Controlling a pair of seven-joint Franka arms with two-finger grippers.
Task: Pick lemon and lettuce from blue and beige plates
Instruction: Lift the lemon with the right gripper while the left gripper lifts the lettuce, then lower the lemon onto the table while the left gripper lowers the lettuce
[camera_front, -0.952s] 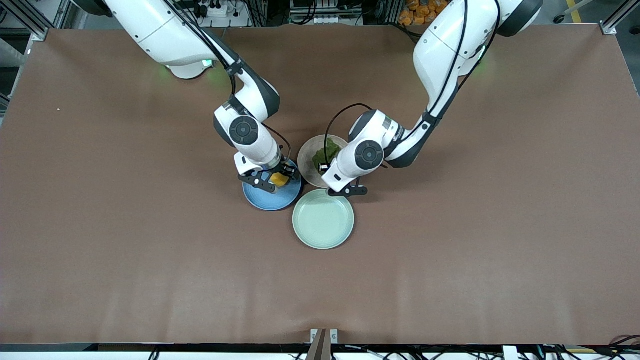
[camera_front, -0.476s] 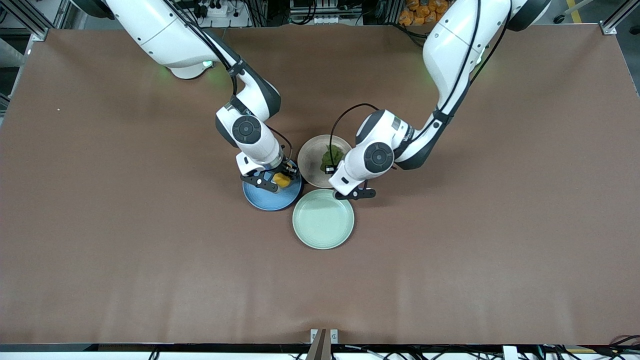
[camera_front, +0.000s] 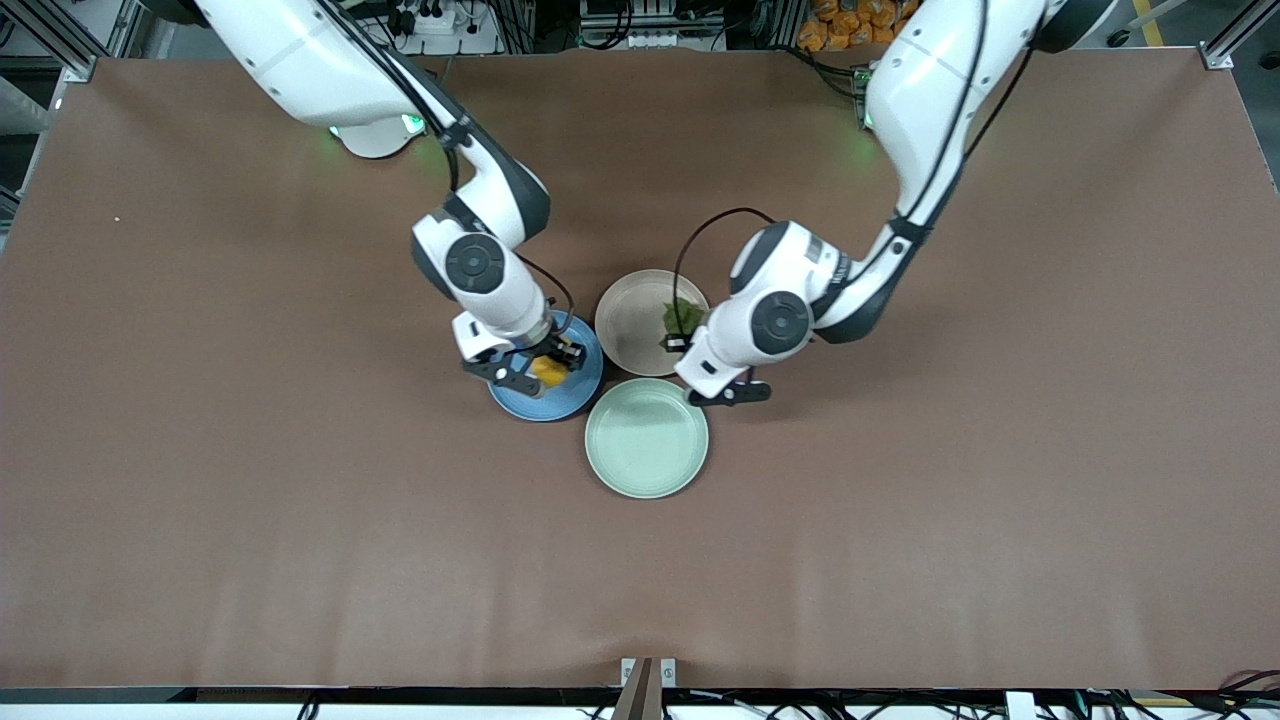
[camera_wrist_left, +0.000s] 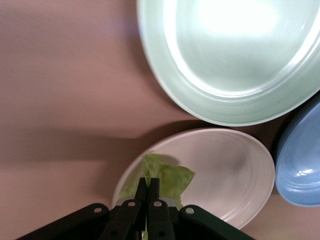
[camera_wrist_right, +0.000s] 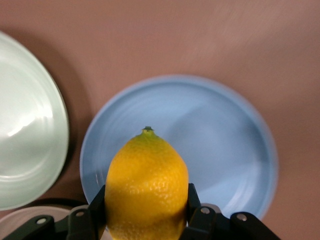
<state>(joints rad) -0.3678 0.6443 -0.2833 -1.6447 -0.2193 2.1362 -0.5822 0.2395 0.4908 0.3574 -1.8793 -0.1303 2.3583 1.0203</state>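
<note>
Two items are in hand at this moment. The right tool (camera_wrist_right: 145, 212) is clamped on the lemon (camera_wrist_right: 146, 186), its fingers pressed against the fruit's sides, and the fruit hangs clear above the blue plate (camera_wrist_right: 220, 150), whose floor shows bare beneath it. In the front view the same lemon (camera_front: 549, 371) sits over the blue plate (camera_front: 560, 400), held by the right tool (camera_front: 540, 368). The left tool (camera_wrist_left: 149, 200) is closed tight on the lettuce (camera_wrist_left: 165, 177), its two fingers drawn together with the leaf pinched between them; the leaf dangles over the rim of the beige plate (camera_wrist_left: 225, 170) at the edge toward the left arm's end of the desk, and I judge it lifted, though whether its lowest fringe touches the plate cannot be told. The front view shows the lettuce (camera_front: 683, 318) at the edge of the beige plate (camera_front: 630, 320), under the left tool (camera_front: 690, 335). In my judgement the picking is nearly done: both grasps are made, and what is left is to raise each item well clear of its plate. A mint-green plate (camera_front: 646, 437) lies empty, nearer the front camera than the other two and just beside both. The desk (camera_front: 200, 450) is covered in plain brown matting. Along its edge by the arm bases stand metal framing, cables and some orange goods (camera_front: 840, 20).
</note>
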